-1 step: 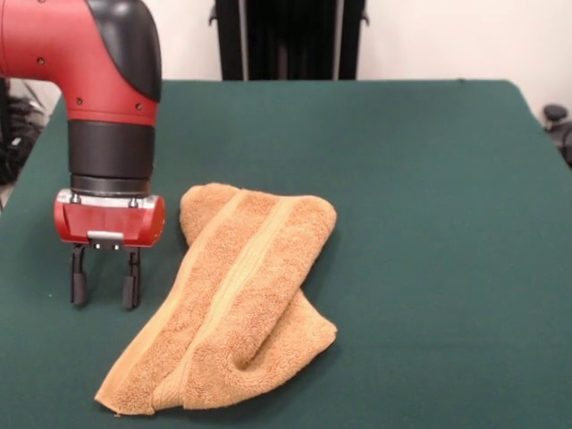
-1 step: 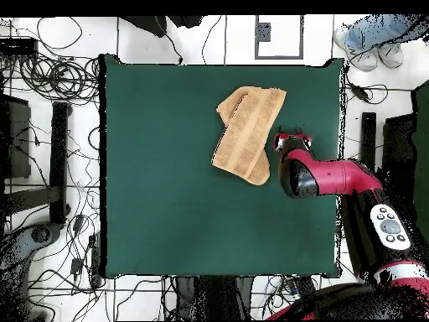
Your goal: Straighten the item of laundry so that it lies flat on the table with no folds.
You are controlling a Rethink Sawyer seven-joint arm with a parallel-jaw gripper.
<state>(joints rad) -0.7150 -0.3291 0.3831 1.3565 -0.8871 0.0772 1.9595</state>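
The item of laundry [image 1: 234,304] is a tan-orange terry towel, folded over on itself lengthwise, with a smooth stripe band running along it. It lies on the green table [image 1: 429,223] toward the front left in the front view. In the overhead view the towel [image 2: 245,134] sits in the upper right part of the table [image 2: 159,184]. My gripper [image 1: 105,288] hangs just left of the towel in the front view, open, its two black fingers [image 1: 79,286] apart with nothing between them, tips close to the cloth surface. From above, the gripper [image 2: 290,136] is just right of the towel.
Cables cover the floor left of the table [image 2: 50,75]. A person's shoes [image 2: 369,52] show at the top right corner of the overhead view. Black stands [image 1: 286,40] rise behind the table's far edge.
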